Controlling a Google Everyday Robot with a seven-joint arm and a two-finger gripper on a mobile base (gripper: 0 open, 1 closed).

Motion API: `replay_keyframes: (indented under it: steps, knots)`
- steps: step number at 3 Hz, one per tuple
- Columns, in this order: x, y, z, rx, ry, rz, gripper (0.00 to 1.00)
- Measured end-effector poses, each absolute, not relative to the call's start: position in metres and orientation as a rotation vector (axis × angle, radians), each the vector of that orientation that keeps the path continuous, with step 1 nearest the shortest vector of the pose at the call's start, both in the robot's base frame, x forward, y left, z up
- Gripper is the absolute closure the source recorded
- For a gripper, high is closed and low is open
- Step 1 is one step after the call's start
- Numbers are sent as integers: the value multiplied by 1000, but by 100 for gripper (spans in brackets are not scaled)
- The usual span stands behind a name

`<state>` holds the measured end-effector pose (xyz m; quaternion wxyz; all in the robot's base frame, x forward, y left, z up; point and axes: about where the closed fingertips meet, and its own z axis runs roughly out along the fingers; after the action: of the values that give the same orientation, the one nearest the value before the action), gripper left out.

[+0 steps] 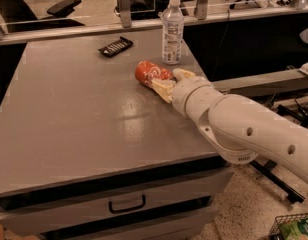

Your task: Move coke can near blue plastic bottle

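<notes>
Its rear end hidden between the tool's clamped fingers, the coke can lies tipped over on the worktop near the blue plastic bottle.

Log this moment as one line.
gripper: shut on can, right side of table | can: lying on its side, in front of bottle, apart | bottle: upright, near back edge

Glossy can (probably metal) in claw.

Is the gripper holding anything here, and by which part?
The gripper holds the coke can, lying on its side on the table, by its right end.
</notes>
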<state>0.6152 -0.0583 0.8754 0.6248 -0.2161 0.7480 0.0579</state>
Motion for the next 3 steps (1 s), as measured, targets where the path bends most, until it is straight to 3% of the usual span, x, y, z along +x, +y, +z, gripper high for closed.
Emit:
replay_keyframes:
  steps: [1, 2, 3]
  knots:
    - [633, -54, 873, -502, 1707, 135, 100]
    - [649, -52, 873, -501, 1708, 139, 84]
    - [660, -50, 873, -496, 1713, 135, 61]
